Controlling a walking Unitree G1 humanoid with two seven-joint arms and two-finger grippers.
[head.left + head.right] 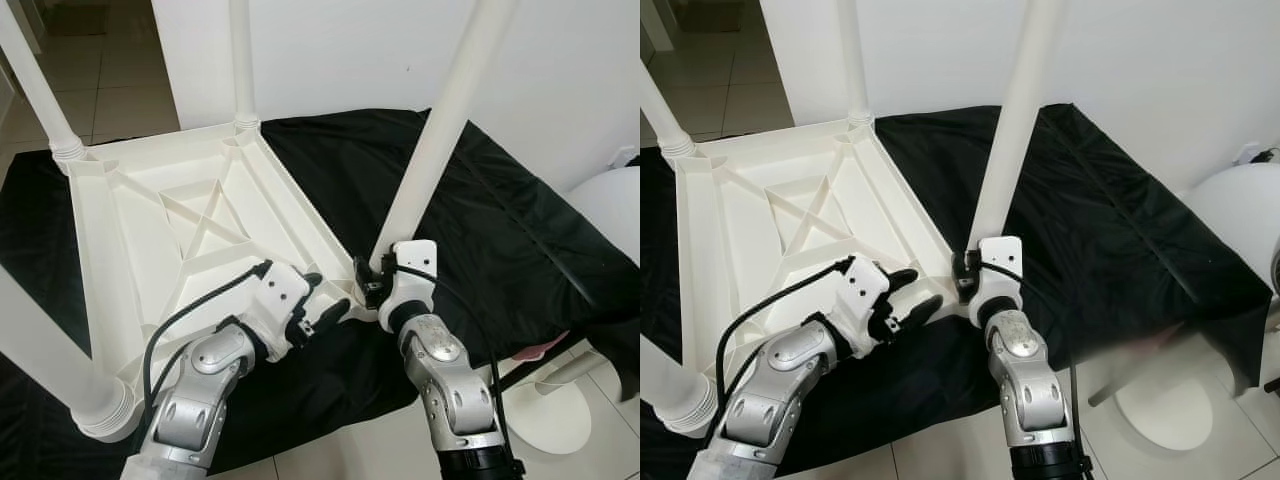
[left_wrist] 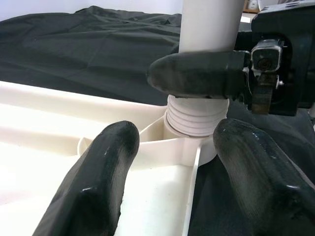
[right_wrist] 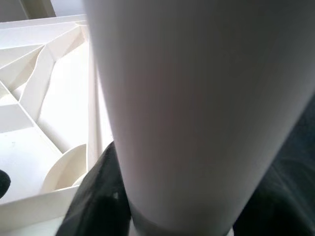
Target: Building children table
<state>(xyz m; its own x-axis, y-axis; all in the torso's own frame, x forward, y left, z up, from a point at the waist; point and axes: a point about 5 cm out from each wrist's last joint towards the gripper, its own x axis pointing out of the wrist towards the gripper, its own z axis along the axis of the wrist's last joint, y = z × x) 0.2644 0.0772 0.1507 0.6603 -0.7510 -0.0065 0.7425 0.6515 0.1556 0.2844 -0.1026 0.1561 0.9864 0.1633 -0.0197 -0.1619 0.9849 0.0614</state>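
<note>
A black cloth [image 1: 480,210] covers the low surface — wrinkled, glossy, hanging over the near edge toward the pale tiled floor [image 1: 100,90]. Directly on the cloth lies the white plastic tabletop [image 1: 190,230], upside down, its ribbed underside with crossed braces facing up. White legs [image 1: 440,130] stand upright from its corners — the nearest one rises from the corner at the cloth's front edge.

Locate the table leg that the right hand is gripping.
The table leg stands at the near right corner of the upturned white tabletop, leaning slightly right, with the right hand clamped at its threaded base and the open left hand beside it.
</note>
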